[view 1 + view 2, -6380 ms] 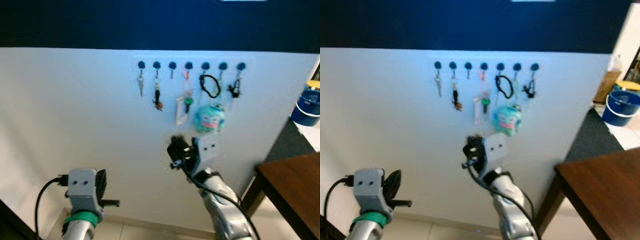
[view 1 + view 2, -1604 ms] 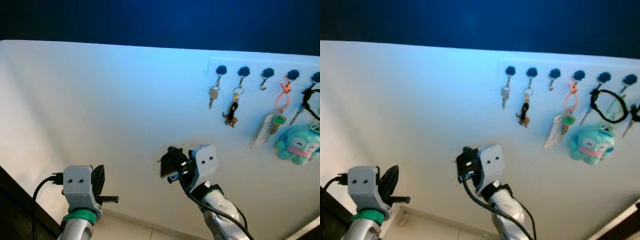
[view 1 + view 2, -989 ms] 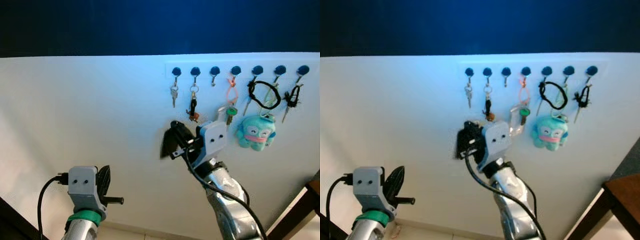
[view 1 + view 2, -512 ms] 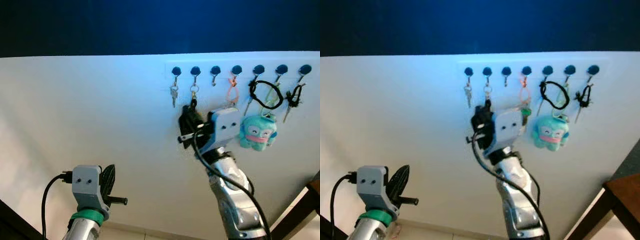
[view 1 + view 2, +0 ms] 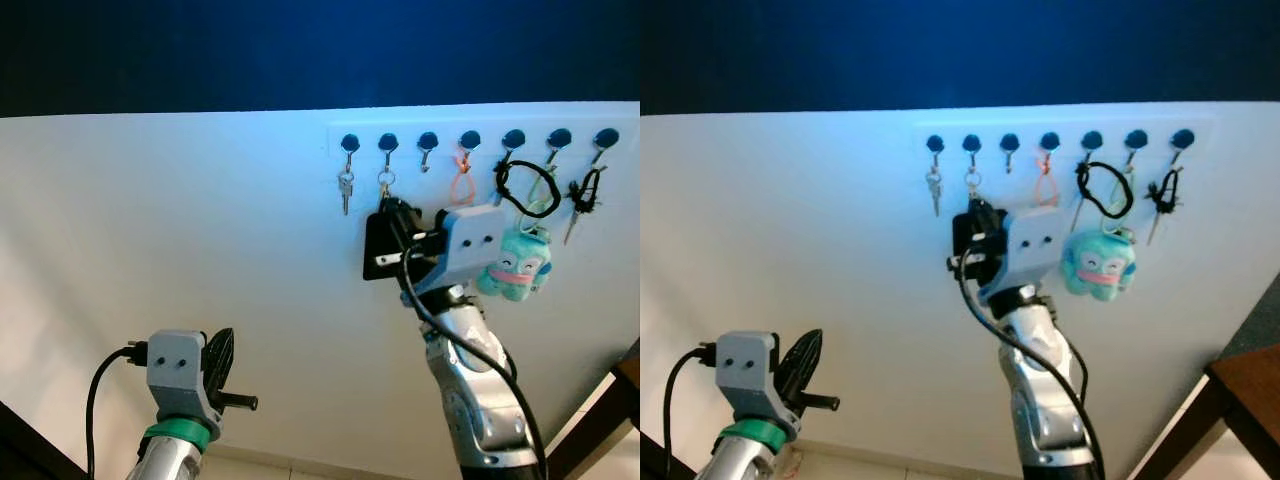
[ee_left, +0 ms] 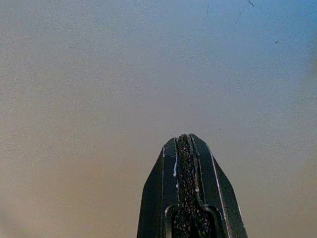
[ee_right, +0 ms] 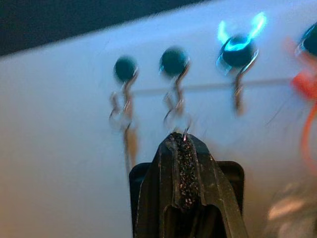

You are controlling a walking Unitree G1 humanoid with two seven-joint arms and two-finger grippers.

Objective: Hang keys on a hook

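- step in hand, as i judge it: carrying the keys up to the row of hooks point(image 5: 470, 140) on the white wall point(image 5: 180, 230). the third hook from the left point(image 7: 238, 53) looks bare, so i'd aim there.
- to do it well, i'd bring the key ring point(image 7: 177, 120) slightly above the hook tip, keep it flat to the wall, then lower until the ring catches. only then would i release.
- the right wrist view is blurred, so i'd slow down before committing; i can't tell for sure whether the ring i see at the tips is the one i'm holding or the set already hanging on the second hook point(image 7: 174, 60).
- i'd stay clear of the neighbours: the key on the first hook point(image 5: 345, 188), the orange loop point(image 5: 463, 180) and the teal plush charm point(image 5: 518, 266) to the right.
- the right gripper point(image 7: 181, 140) is raised high against the wall, just below the second and third hooks, wrist camera facing them. its fingers point(image 7: 195, 163) are clenched together, a thin wire ring poking out at the tips.
- the left gripper point(image 6: 184, 144) hangs low and to the left, idle, pointing at bare wall, fingers pressed together on nothing.
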